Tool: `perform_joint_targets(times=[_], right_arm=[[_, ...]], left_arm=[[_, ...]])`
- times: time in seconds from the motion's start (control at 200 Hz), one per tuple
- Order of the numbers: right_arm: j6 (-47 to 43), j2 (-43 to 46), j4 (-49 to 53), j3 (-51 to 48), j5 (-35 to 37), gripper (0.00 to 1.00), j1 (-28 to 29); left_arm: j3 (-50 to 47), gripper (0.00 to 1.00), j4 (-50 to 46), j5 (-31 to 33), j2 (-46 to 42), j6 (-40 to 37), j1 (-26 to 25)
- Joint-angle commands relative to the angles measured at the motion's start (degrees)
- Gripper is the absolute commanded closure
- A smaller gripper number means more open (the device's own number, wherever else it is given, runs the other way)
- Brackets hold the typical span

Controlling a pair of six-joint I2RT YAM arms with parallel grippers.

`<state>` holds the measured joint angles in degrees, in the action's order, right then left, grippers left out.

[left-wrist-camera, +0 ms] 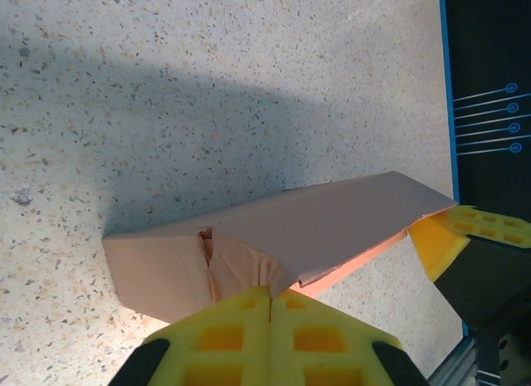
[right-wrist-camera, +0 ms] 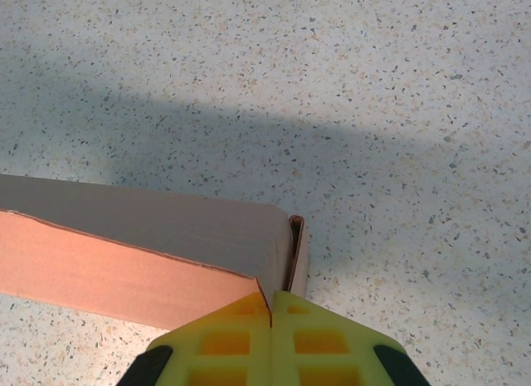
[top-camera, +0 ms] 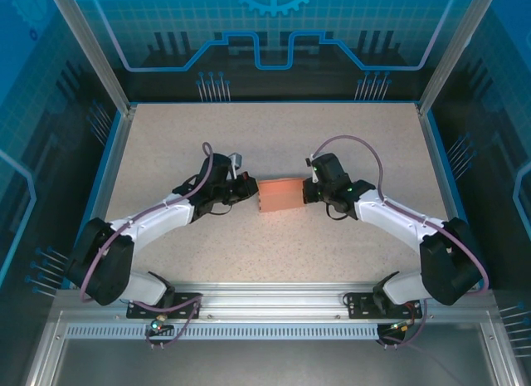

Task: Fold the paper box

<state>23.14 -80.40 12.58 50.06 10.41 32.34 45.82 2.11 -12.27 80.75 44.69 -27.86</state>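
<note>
Left gripper (left-wrist-camera: 270,293), right gripper (right-wrist-camera: 271,300), closed — flanking box (top-camera: 280,194)

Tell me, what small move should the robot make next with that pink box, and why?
Probably a gentle push inward with the right fingers: the end flap beside them stands slightly ajar on the paper box, while the shut left fingers meet the opposite end, likely bracing it.

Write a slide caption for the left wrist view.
Closed left gripper at the creased end of the salmon-pink paper box on the speckled table.
</note>
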Motion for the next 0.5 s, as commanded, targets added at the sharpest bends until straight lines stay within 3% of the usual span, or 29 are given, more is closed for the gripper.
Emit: perform_joint_targets(times=[0.0, 0.495], right_arm=[[0.7, -0.26, 2.69, -2.17, -1.59, 0.96, 2.11], [0.72, -0.19, 3.76, -0.5, -2.61, 0.96, 2.21]], left_arm=[[-1.14, 1.0, 1.4, -1.63, -1.63, 2.81, 0.45], [-2.18, 1.0, 2.82, -1.22, -0.99, 6.71, 0.67]])
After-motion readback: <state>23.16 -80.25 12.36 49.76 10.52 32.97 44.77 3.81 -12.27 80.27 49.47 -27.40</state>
